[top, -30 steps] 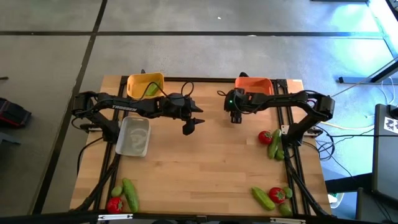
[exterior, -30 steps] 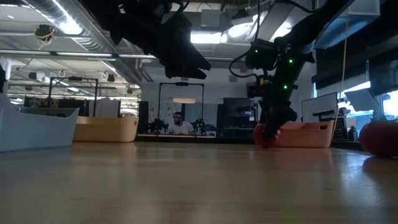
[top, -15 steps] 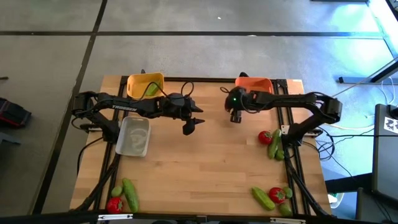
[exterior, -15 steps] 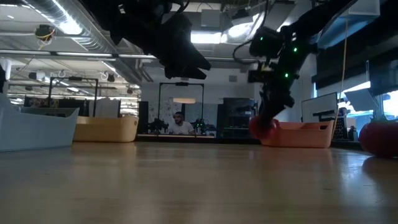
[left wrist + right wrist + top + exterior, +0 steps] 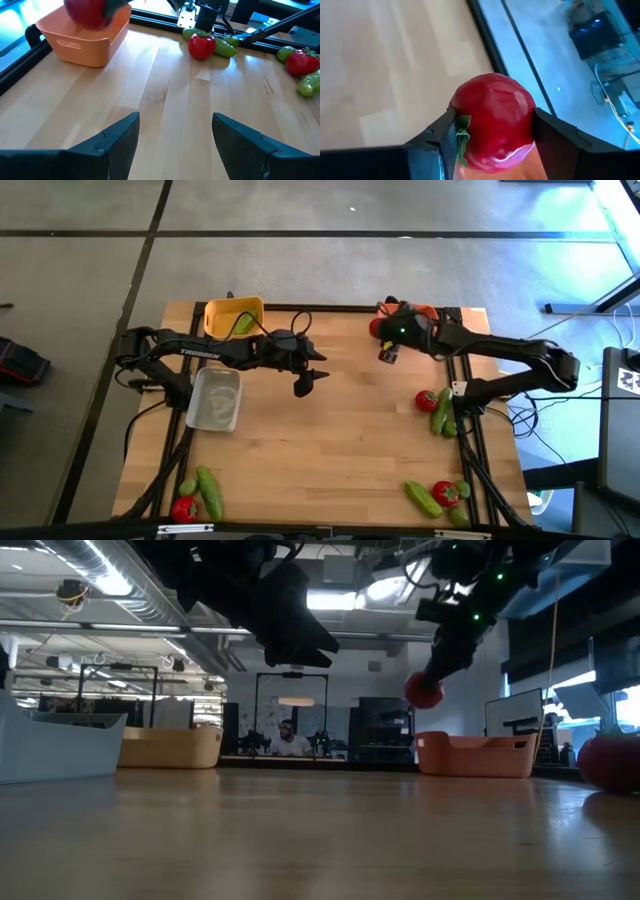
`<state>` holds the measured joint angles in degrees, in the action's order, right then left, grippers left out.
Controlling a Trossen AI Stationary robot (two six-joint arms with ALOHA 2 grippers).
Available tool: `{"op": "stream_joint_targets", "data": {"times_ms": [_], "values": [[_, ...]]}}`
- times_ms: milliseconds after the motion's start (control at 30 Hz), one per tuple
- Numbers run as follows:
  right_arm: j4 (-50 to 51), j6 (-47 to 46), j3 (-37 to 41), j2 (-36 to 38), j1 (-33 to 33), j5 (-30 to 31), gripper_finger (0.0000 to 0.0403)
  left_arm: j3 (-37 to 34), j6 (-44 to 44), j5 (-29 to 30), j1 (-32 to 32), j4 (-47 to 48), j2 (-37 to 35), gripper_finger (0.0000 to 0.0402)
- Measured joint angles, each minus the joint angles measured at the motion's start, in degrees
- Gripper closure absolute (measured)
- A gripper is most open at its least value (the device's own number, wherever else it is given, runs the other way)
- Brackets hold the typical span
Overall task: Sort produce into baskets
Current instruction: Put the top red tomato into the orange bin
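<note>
My right gripper (image 5: 380, 330) is shut on a round red piece with a green top (image 5: 492, 125). It holds the piece in the air beside the orange basket (image 5: 475, 755) at the table's far right, above rim height. The red piece also shows in the low view (image 5: 423, 692) and in the left wrist view (image 5: 85, 12). My left gripper (image 5: 310, 380) hangs open and empty over the middle of the table. The yellow basket (image 5: 233, 317) at the far left holds a green piece (image 5: 243, 324). The whitish tray (image 5: 215, 398) lies near it. My right gripper pinches the red piece by two opposite sides (image 5: 525, 115) between its two fingers (image 5: 437, 142). The green top (image 5: 462, 132) lies against one finger. The fingers slant down from above. The piece is lifted clear of the table, at the fingers' lower end.
A red piece (image 5: 426, 400) and green cucumbers (image 5: 441, 412) lie at the right edge. Further red and green pieces lie at the near right (image 5: 443, 494) and the near left (image 5: 195, 498). Bare wood lies between the arms.
My right gripper has lifted the red piece from the table beside the orange basket. It has risen and moved toward the table's far edge, to above the basket's rim. The arm has turned as it went.
</note>
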<state>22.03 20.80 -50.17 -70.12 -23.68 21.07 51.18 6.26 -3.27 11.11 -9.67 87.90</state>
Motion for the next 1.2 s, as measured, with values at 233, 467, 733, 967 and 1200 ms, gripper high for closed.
{"op": "stream_joint_targets", "data": {"times_ms": [233, 467, 733, 967, 1200], "values": [[1.04, -1.84, 0.0, 1.2, -8.51, -1.28, 0.0198, 0.0, -0.08, 0.05, 0.0, 0.0, 0.0, 0.0156], [1.47, -7.96, 0.0, -0.19, -17.13, -7.95, 0.0198, 0.0, -0.17, 0.11, 0.0, -0.02, 0.0, 0.0156], [1.8, -13.99, 0.0, -2.85, -21.76, -13.33, 0.0198, -0.02, -0.19, 0.11, 0.0, 0.0, 0.0, 0.0156], [1.44, -14.56, 0.0, -7.36, -22.25, -13.63, 0.0198, -0.02, 0.03, 0.11, -0.74, -0.17, 0.0, 0.0156], [-2.32, -14.56, 0.0, -12.66, -22.12, -13.13, 0.0198, -0.01, 0.3, 0.12, -1.14, -0.24, 0.0, 0.0156]]}}
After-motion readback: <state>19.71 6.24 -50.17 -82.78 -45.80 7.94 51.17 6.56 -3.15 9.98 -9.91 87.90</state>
